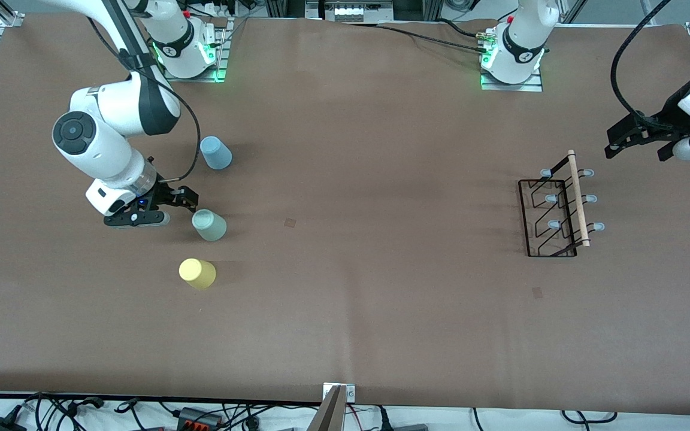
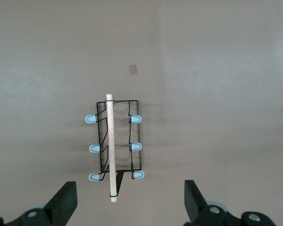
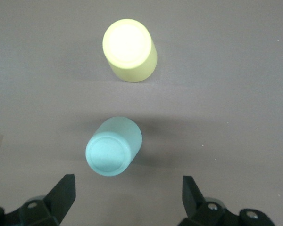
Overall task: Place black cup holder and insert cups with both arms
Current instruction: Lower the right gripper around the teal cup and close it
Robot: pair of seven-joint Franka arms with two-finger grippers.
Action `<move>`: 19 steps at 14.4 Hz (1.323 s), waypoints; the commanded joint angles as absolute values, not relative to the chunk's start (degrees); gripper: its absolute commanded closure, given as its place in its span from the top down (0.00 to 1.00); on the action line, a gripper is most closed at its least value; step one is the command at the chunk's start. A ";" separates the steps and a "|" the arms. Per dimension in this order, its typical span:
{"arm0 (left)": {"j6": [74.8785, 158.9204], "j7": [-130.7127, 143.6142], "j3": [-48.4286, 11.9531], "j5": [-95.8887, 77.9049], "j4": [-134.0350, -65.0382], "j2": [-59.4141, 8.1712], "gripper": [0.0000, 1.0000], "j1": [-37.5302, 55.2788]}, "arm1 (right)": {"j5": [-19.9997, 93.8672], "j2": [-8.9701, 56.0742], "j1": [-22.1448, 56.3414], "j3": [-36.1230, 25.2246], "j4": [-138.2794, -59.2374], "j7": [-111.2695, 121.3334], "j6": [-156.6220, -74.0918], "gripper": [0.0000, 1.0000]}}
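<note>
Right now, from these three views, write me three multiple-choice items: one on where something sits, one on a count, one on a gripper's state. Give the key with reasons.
1. Which cup stands nearest the front camera?
A. the yellow cup
B. the light blue cup
C. the grey-green cup

2. How many pale-tipped pegs show on the black cup holder in the left wrist view?
A. three
B. four
C. six

3. What is the right gripper doing?
A. shut on a cup
B. open beside a cup
C. open around the holder's rod

Key:
1. A: the yellow cup lies lowest in the front view, below the grey-green cup and the light blue cup.
2. C: the black cup holder shows three pegs on each side of its wooden rod.
3. B: the right gripper has its fingers spread apart, with the grey-green cup just ahead and nothing held.
</note>
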State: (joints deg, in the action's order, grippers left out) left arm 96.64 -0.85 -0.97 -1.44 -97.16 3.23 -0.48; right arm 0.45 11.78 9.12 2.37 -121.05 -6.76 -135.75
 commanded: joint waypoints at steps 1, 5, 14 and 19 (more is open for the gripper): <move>95.98 -0.44 -0.53 -0.70 -96.59 3.34 1.00 -0.26 | 1.32 11.25 9.67 2.29 -121.82 -7.29 -136.67 1.00; 95.98 -0.44 -0.53 -0.62 -96.59 3.34 1.00 -0.26 | 1.32 11.34 9.93 2.29 -121.82 -7.38 -136.84 1.00; 95.80 -0.44 -0.44 -0.70 -96.59 3.34 1.00 -0.52 | 1.32 11.60 10.02 2.29 -121.64 -7.38 -136.93 1.00; 95.71 -0.44 -0.53 -0.70 -96.59 3.34 1.00 -1.49 | 1.32 12.13 10.28 2.29 -121.64 -7.29 -137.11 1.00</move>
